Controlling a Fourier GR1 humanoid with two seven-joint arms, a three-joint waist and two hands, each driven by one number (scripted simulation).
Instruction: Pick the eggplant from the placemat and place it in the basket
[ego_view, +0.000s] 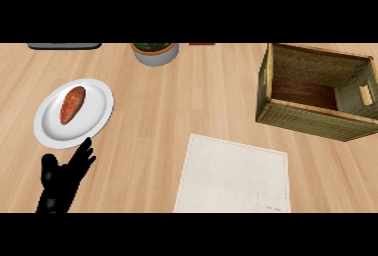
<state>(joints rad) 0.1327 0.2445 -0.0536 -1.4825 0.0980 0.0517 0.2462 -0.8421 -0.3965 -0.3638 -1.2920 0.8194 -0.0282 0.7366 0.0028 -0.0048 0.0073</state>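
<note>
Only left hand showing, fingers straight, forearm cut off, placemat bare, basket interior part-hidden.

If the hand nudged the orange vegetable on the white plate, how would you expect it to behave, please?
The orange vegetable is elongated with tapered ends, so it would probably pivot or roll sideways. The white plate looks smooth, so it may slide easily. It looks solid, likely stiff.

Woven wicker basket, matt cloth placemat, wood-grain counter.
</note>
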